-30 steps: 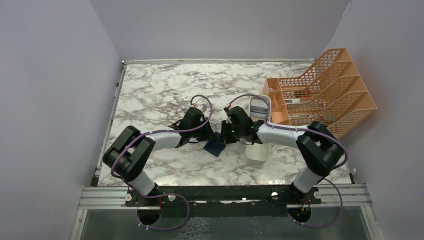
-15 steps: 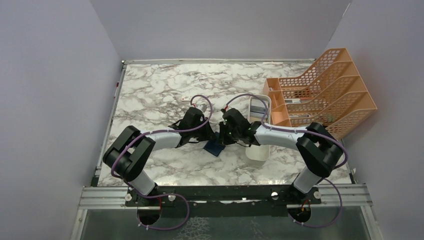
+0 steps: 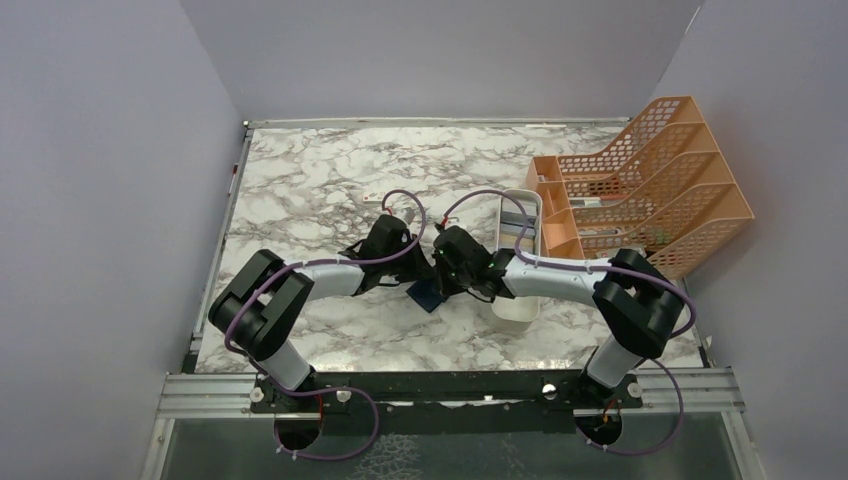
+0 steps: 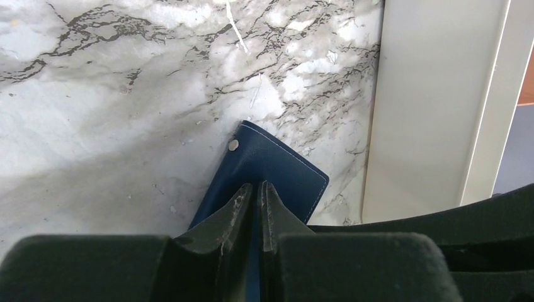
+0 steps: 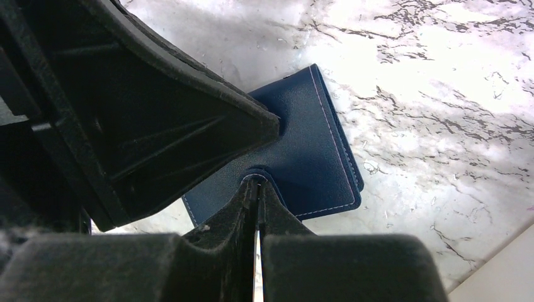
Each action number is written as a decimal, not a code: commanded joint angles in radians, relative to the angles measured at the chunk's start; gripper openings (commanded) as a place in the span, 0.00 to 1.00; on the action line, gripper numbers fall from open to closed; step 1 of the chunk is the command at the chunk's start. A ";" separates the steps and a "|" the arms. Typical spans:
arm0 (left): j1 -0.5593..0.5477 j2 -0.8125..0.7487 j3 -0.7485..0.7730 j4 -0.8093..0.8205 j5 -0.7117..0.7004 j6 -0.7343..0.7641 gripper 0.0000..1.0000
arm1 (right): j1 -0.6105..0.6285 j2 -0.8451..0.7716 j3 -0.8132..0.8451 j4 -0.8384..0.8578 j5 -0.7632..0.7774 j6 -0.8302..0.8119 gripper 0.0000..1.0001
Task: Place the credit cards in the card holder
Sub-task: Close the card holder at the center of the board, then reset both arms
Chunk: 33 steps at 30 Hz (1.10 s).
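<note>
Seemingly to pry it open for the cards, both arms meet at the folded navy card holder on the marble table just beside the white tray — left gripper pinched on one end, right gripper nipped shut at its snap tab.

Navy card holder: leather-look skin, fine grain, matt, pale stitched edge. Its snap stud: bright metal. Marble-pattern tabletop: smooth, low sheen. White tray, right of frame: smooth matt plastic. Orange rack: plastic mesh. Black left gripper: matt, scuffed finger edges.
</note>
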 commanded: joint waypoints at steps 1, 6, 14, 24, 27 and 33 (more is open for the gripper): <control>-0.003 0.064 -0.043 -0.112 -0.078 0.024 0.14 | 0.033 0.023 -0.051 -0.134 0.027 0.009 0.08; -0.004 0.046 -0.036 -0.116 -0.062 0.022 0.14 | 0.034 0.034 -0.039 -0.129 0.030 0.010 0.08; -0.003 -0.144 0.120 -0.328 -0.098 0.081 0.27 | 0.034 -0.155 0.018 -0.134 0.011 -0.004 0.21; -0.003 -0.538 0.316 -0.612 -0.129 0.247 0.51 | 0.033 -0.527 0.045 -0.182 0.056 -0.058 0.96; -0.003 -0.652 0.322 -0.641 -0.102 0.280 0.61 | 0.034 -0.628 0.048 -0.220 0.085 -0.047 1.00; -0.003 -0.854 0.252 -0.632 -0.088 0.257 0.99 | 0.034 -0.804 -0.015 -0.280 0.188 0.051 0.99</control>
